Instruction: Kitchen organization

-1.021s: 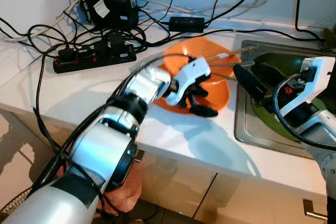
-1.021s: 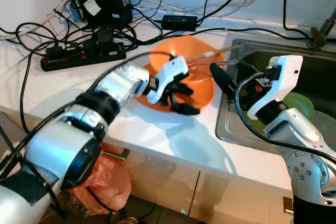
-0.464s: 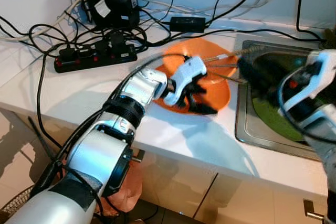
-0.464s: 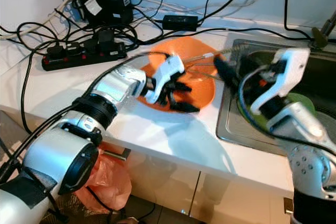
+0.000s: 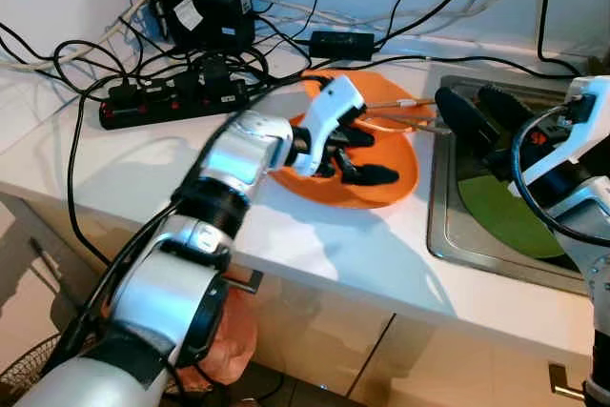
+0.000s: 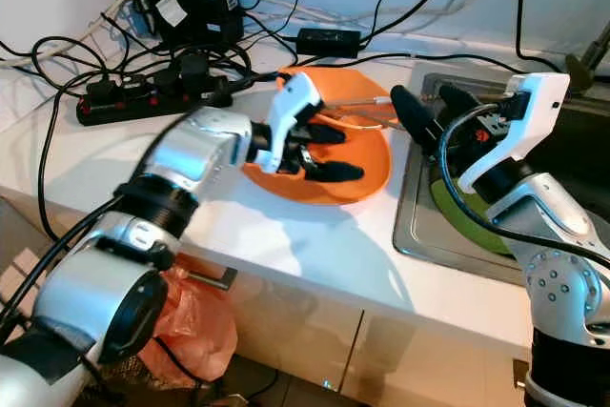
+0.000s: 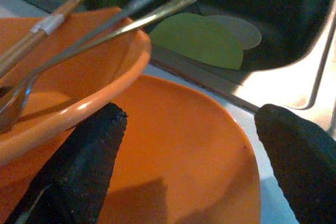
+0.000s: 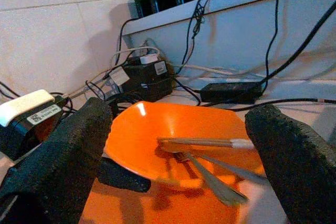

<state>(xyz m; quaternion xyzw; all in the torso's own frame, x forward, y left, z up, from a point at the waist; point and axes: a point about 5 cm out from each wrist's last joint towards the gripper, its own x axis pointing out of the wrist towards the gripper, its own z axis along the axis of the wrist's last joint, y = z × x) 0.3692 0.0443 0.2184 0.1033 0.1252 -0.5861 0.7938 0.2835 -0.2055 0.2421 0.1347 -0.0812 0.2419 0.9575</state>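
An orange bowl sits on an orange plate on the white counter, beside the sink. The bowl holds a wooden-handled tool and metal spoons. My left gripper is open at the bowl's near side. In the left wrist view one finger lies under the bowl and over the plate. The bowl is tipped, its near rim raised. My right gripper hovers open over the sink's left edge, pointing at the bowl with nothing in it.
The steel sink holds a green plate. Power strips, adapters and tangled black cables crowd the counter's back left. The counter's front edge runs close below the plate. An orange bag hangs under the counter.
My left gripper rose and shifted toward the back, tipping the bowl's near rim up off the plate. My right gripper drew up and back toward the sink's rear.
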